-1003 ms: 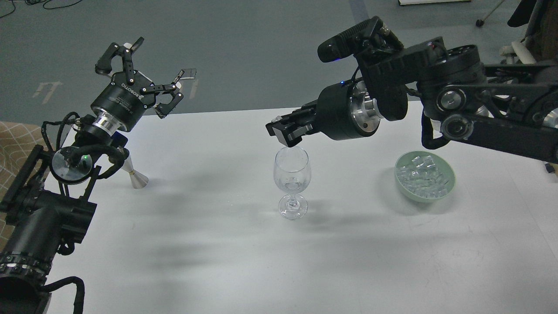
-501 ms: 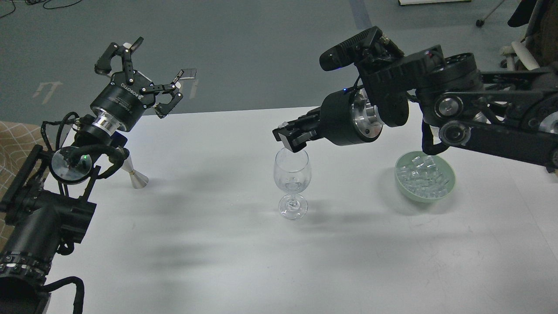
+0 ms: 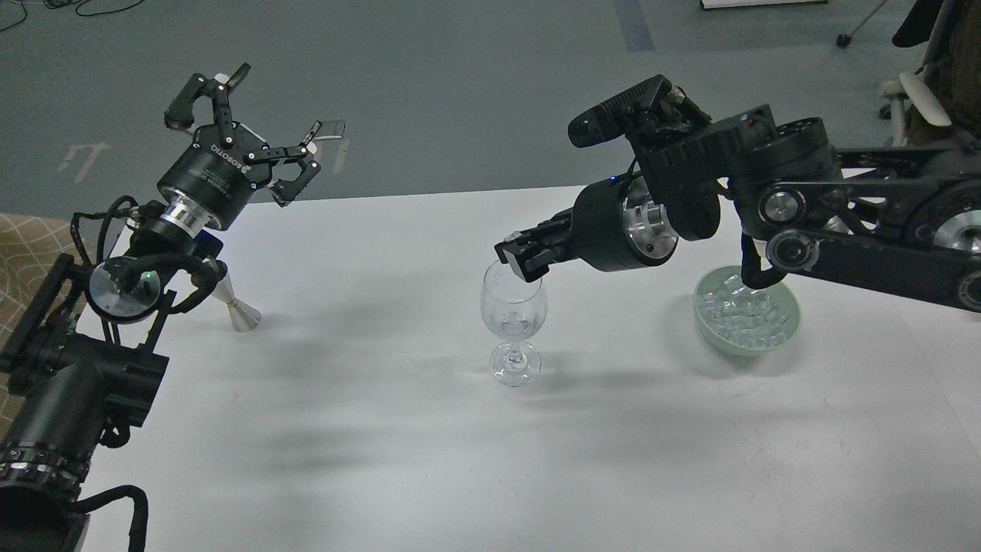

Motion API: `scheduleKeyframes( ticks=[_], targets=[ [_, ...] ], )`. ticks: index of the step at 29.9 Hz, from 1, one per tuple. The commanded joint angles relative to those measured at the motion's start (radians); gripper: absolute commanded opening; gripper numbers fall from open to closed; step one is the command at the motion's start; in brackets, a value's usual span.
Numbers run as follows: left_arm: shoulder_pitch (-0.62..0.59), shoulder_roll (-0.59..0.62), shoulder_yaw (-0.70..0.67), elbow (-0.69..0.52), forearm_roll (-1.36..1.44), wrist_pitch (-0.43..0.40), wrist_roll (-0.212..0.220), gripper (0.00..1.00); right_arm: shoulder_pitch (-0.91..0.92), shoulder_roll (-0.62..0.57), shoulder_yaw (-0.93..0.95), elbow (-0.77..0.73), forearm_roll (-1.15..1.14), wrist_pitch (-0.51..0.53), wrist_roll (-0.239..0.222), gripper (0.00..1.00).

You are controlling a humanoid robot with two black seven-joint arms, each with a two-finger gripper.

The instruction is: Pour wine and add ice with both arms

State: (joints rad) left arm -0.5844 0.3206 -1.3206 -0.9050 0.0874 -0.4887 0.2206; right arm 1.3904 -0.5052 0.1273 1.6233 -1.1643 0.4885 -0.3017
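A clear stemmed wine glass (image 3: pixel 514 307) stands upright in the middle of the white table (image 3: pixel 368 429). My right gripper (image 3: pixel 522 261) reaches in from the right. Its fingertips sit just above the middle of the glass rim. The fingers look pressed together, and I see no cube between them. The ice (image 3: pixel 745 313) is a heap of clear cubes in a pale green bowl (image 3: pixel 789 326), right of the glass and under my right arm. My left gripper (image 3: pixel 257 126) is open and empty, raised over the table's far left corner, well away from the glass.
A small silver cone-shaped cup (image 3: pixel 244 314) stands on the table at the left, partly hidden behind my left arm. A brown patterned surface (image 3: pixel 23 245) lies beyond the table's left edge. Grey floor lies behind the table's far edge.
My right gripper has moved right and down, from above the left of the glass rim to its middle. The left arm has barely moved.
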Motion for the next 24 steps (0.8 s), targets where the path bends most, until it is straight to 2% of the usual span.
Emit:
scheduleKeyframes(
  ticks=[1, 15, 16, 17, 18, 24],
  targets=[
    [0.0, 0.0, 0.0, 0.0, 0.0, 0.0, 0.0, 0.98, -0.001, 0.002, 0.0, 0.0, 0.0, 0.0, -0.002, 0.0],
    [0.0, 0.002, 0.0, 0.002, 0.0, 0.0, 0.0, 0.98, -0.001, 0.019, 0.0, 0.0, 0.002, 0.0, -0.005, 0.0],
    [0.0, 0.002, 0.0, 0.002, 0.0, 0.0, -0.001, 0.98, -0.001, 0.019, 0.0, 0.0, 0.002, 0.0, -0.005, 0.04],
    [0.0, 0.002, 0.0, 0.002, 0.0, 0.0, -0.001, 0.98, -0.001, 0.02, 0.002, 0.0, 0.002, 0.0, -0.005, 0.15],
    [0.0, 0.0, -0.002, 0.002, 0.0, 0.0, 0.0, 0.98, -0.001, 0.022, 0.002, 0.0, 0.002, 0.0, -0.005, 0.34],
    [0.0, 0.002, -0.002, 0.002, 0.0, 0.0, -0.001, 0.98, -0.002, 0.028, 0.015, 0.0, 0.002, 0.0, -0.005, 0.56]
  ],
)
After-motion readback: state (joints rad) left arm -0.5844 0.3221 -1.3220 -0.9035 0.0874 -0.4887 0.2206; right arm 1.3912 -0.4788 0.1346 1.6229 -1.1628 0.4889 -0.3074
